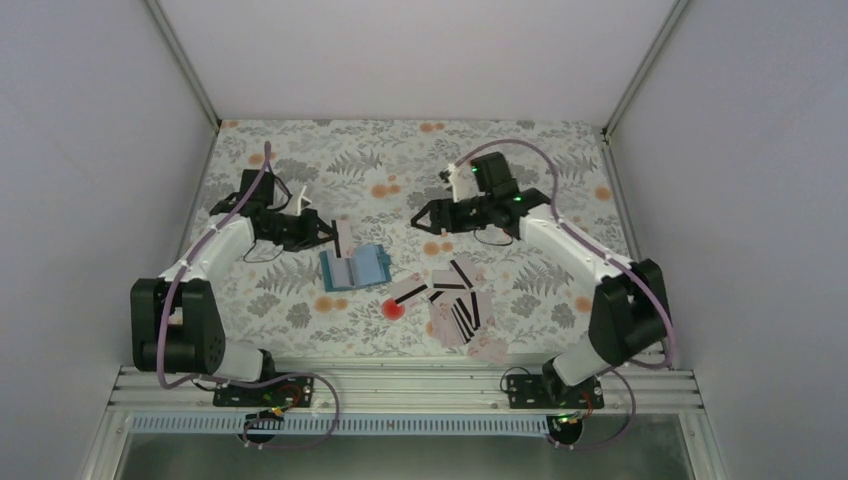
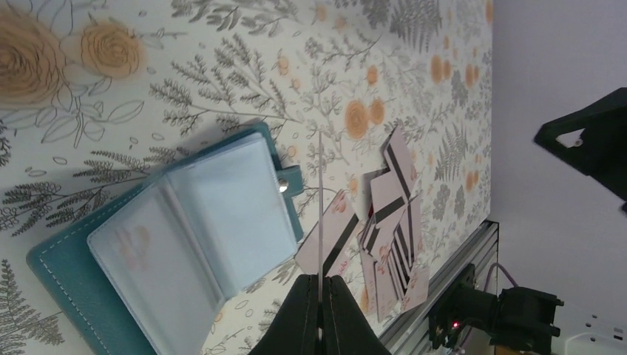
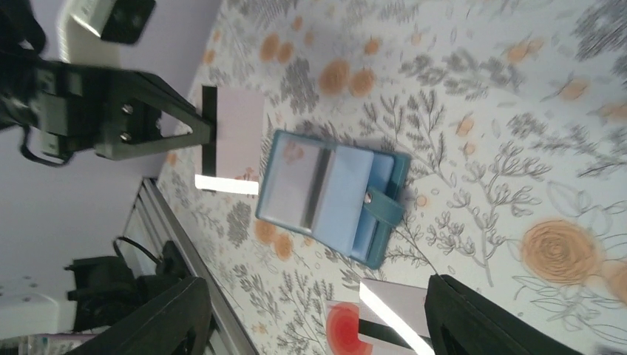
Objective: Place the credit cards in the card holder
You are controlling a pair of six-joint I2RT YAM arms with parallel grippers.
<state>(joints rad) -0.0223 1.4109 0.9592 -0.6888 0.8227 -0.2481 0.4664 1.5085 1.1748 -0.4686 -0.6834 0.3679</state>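
Pinching 1 card [image 2: 319, 207] tight in the left gripper [image 2: 319, 287], just beside the card holder [image 2: 192, 229] lying open on the floral table [image 1: 300, 170], showing only a thin edge to the left wrist camera. Hanging the right gripper [image 1: 420, 214] wide and empty above the table, right of the holder. Making out the loose cards [image 1: 455, 305] only partly: overlapping near the front rail, covering each other, blurring any exact count.

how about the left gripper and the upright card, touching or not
Touching. The left wrist view shows the left gripper closed on the edge-on card, with no gap.
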